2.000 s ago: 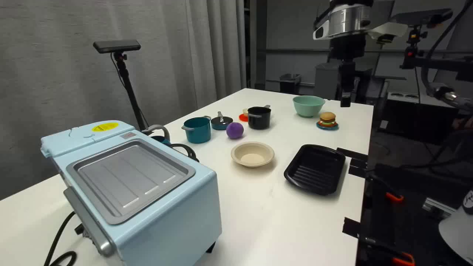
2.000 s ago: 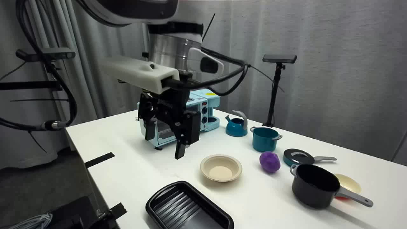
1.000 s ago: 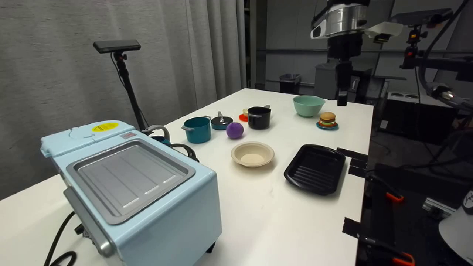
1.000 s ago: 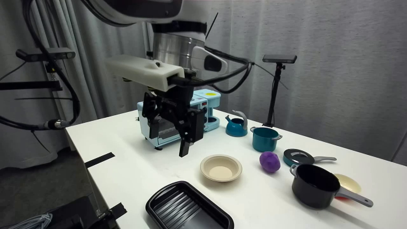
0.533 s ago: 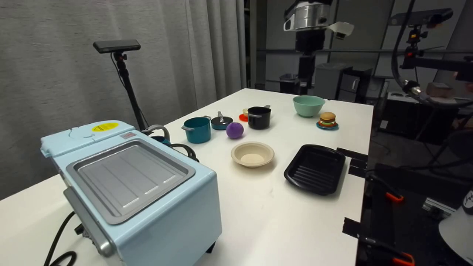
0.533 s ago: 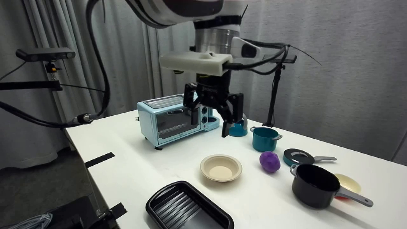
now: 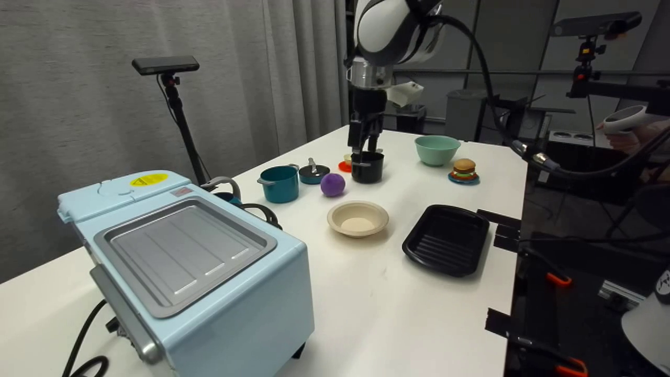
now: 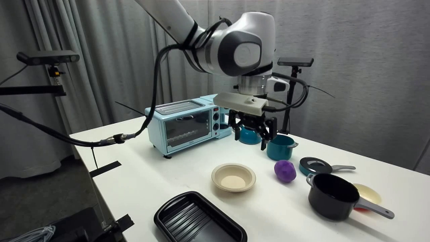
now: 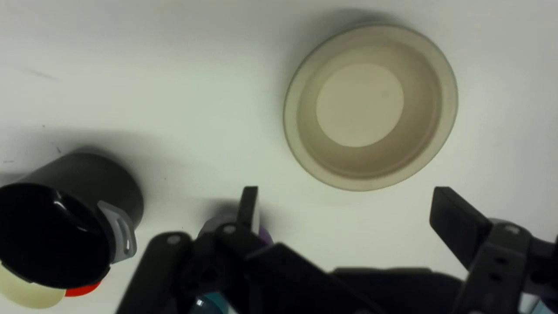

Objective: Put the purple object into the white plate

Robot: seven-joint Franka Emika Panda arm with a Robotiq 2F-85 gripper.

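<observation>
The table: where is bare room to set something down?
Bare patches: between the blue oven, white plate and black tray, and between the black saucepan, green bowl and burger. Crowded: the purple object, teal pot, small pan and black saucepan stand close together.

plate (image 9: 360, 105): matt, smooth | black tray (image 8: 200, 220): glossy | curtain (image 8: 356, 74): matt cloth

In an exterior view, the plate (image 8: 233, 182) stood on the worktop (image 8: 268, 216), the ball (image 8: 285, 171) right of it, the tray (image 8: 201, 220) nearer, to the left. The oven (image 8: 186, 127) stood far left; rightward came the kettle (image 8: 249, 137), the pot (image 8: 278, 152), then the pan (image 8: 315, 166). The saucepan (image 8: 329, 205) stood right of the ball, nearer. In an exterior view, the bowl (image 7: 437, 153) stood far right, the burger (image 7: 464, 170) nearer.
</observation>
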